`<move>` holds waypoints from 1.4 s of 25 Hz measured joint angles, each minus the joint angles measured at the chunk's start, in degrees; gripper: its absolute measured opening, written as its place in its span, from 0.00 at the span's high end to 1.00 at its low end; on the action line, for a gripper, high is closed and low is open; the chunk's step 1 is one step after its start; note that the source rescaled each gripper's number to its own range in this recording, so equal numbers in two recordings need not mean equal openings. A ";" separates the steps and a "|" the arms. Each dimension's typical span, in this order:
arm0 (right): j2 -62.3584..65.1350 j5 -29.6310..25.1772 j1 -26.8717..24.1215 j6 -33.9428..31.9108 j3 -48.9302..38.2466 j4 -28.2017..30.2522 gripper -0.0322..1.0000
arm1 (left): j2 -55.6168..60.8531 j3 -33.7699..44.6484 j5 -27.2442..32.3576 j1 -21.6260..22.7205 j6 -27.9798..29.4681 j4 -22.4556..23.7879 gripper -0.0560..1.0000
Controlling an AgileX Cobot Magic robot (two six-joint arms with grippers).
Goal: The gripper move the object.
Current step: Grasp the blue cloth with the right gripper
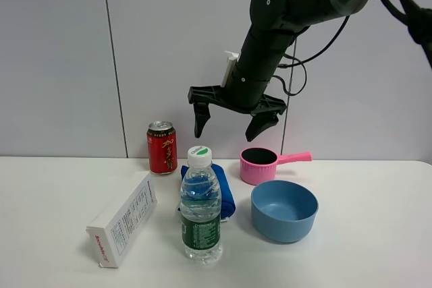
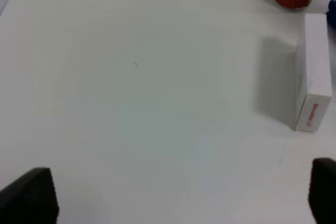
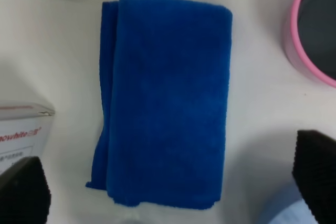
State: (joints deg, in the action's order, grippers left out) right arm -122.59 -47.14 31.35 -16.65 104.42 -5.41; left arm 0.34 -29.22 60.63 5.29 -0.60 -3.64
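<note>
A folded blue towel (image 3: 165, 100) lies flat on the white table, partly hidden behind a water bottle (image 1: 200, 206) in the exterior view (image 1: 226, 193). My right gripper (image 1: 233, 125) hangs open and empty well above the towel, its two black fingertips (image 3: 23, 190) spread to either side of it in the right wrist view. My left gripper (image 2: 181, 195) is open and empty over bare table; its arm does not show in the exterior view.
A red can (image 1: 162, 147) stands at the back. A white box (image 1: 123, 218) lies at the left, also in the left wrist view (image 2: 313, 72). A pink pot (image 1: 260, 165) with a handle and a blue bowl (image 1: 284, 210) sit right of the towel.
</note>
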 joint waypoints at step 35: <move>-13.65 10.94 0.58 -2.19 0.06 -3.00 0.10 | 0.00 0.00 0.00 0.00 0.00 0.00 0.00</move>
State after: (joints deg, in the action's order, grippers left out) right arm -136.24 -36.20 31.93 -18.84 104.48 -8.41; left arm 0.34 -29.22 60.63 5.29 -0.60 -3.64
